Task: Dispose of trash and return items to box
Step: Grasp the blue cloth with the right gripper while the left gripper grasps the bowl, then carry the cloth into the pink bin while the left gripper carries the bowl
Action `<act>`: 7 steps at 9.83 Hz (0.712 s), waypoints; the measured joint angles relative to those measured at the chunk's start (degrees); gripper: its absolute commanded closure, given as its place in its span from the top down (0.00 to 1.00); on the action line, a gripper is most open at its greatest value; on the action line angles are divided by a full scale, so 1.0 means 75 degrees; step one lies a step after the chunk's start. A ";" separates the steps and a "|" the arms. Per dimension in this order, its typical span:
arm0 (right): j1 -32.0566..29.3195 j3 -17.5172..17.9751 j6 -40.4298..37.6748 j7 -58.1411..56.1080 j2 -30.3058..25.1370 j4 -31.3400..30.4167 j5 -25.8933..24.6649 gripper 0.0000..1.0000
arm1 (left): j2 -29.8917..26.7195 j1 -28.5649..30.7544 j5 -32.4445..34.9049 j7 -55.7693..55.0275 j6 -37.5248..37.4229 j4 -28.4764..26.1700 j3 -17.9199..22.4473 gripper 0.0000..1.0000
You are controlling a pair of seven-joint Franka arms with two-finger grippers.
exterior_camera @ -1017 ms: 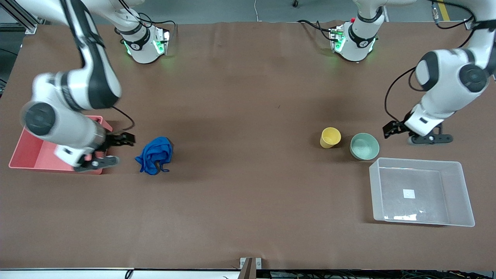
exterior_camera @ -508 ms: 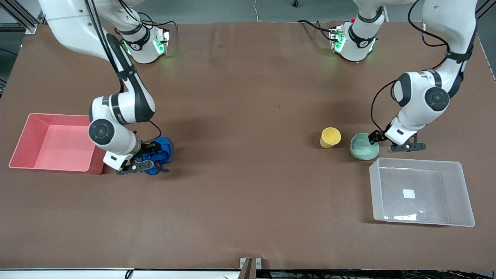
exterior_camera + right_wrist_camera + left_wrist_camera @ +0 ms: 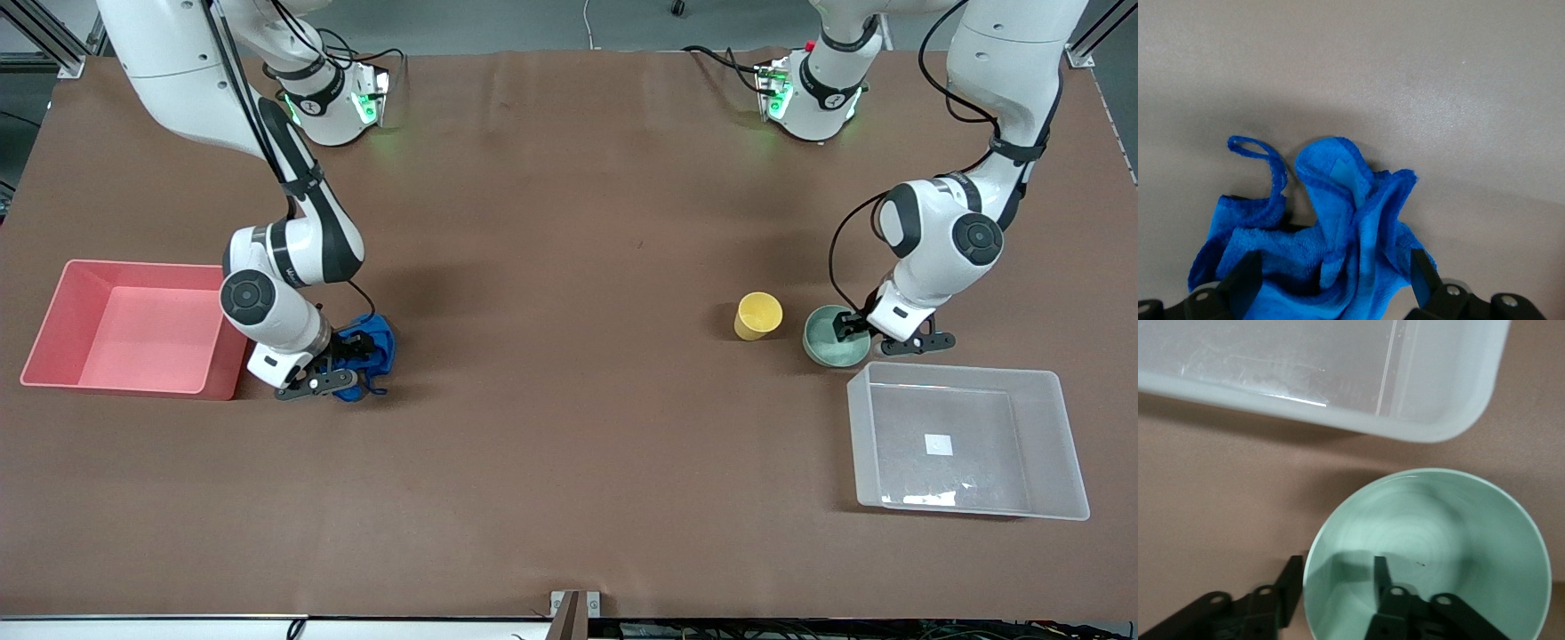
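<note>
Since a second ago both arms descended | right gripper (image 3: 1331, 287) jaws straddle rag (image 3: 1318, 220) | left gripper (image 3: 1338, 583) jaws straddle bowl (image 3: 1451, 540) rim

Both Franka arms have glossy white link shells with black joint bands and round black joint caps. Black cables run along each forearm. The bases carry green indicator lights. Each gripper has black fingers, with silver screws visible on the finger mounts.

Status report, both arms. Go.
Left tool open, straddling bowl rim beside box. Right tool open around rag on table, beside pink bin. Cup untouched. Nothing in the way.
</note>
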 measured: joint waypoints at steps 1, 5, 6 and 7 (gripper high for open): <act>-0.0001 -0.0002 0.0105 0.0137 0.0029 -0.0006 0.0001 0.79 | -0.0031 0.0007 -0.0001 0.0006 0.0002 -0.0015 0.0003 0.00; 0.0000 -0.0002 0.0219 0.0485 0.0230 -0.0005 0.0001 0.02 | -0.1118 0.0013 -0.0019 0.0047 -0.1052 -0.0258 0.0034 0.00; -0.0002 -0.0005 0.0193 0.0646 0.0221 0.0014 0.0001 0.01 | -0.1622 0.0012 -0.0019 0.0072 -0.1619 -0.0241 0.0077 0.00; -0.0003 -0.0011 -0.0065 0.0765 0.0207 0.0092 0.0001 0.01 | -0.2102 0.0008 -0.0019 0.0272 -0.2052 -0.0134 0.0219 0.00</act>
